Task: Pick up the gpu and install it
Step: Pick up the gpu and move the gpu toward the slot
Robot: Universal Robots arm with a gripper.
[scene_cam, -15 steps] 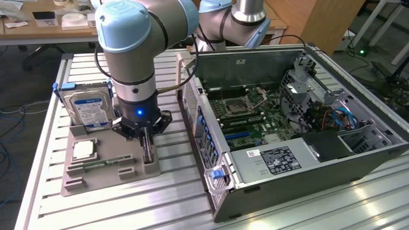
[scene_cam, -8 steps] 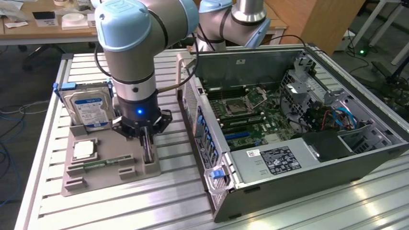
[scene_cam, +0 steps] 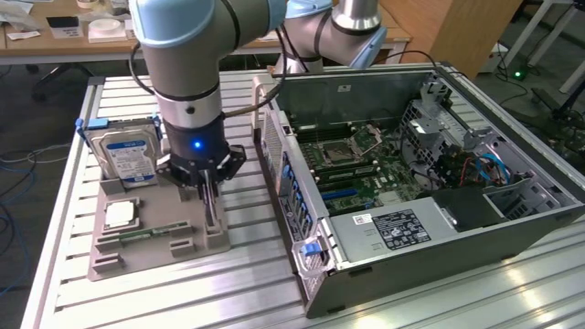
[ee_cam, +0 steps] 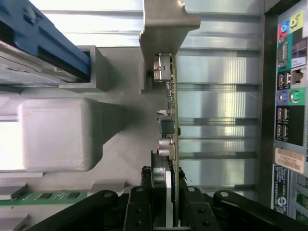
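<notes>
The gpu (scene_cam: pixel 211 209) is a thin card standing on its edge in a slot of the grey holder tray (scene_cam: pixel 155 250), at the tray's side nearest the computer case. My gripper (scene_cam: pixel 207 186) hangs straight above it. In the wrist view the gpu (ee_cam: pixel 172 106) shows edge-on, with small components along it and its silver-grey metal bracket (ee_cam: pixel 166 24) at the far end. The black fingers (ee_cam: pixel 144 197) of the gripper (ee_cam: pixel 167 187) stand on both faces of the card and are shut on it. The card's lower edge still rests in the tray.
On the same tray stand a silver hard drive (scene_cam: pixel 128 154) with a blue-white label, a square processor (scene_cam: pixel 120 214) and a green memory stick (scene_cam: pixel 146 234). The open computer case (scene_cam: pixel 412 171) lies at the exterior view's right, its rear port panel (ee_cam: pixel 288 96) close to the gpu.
</notes>
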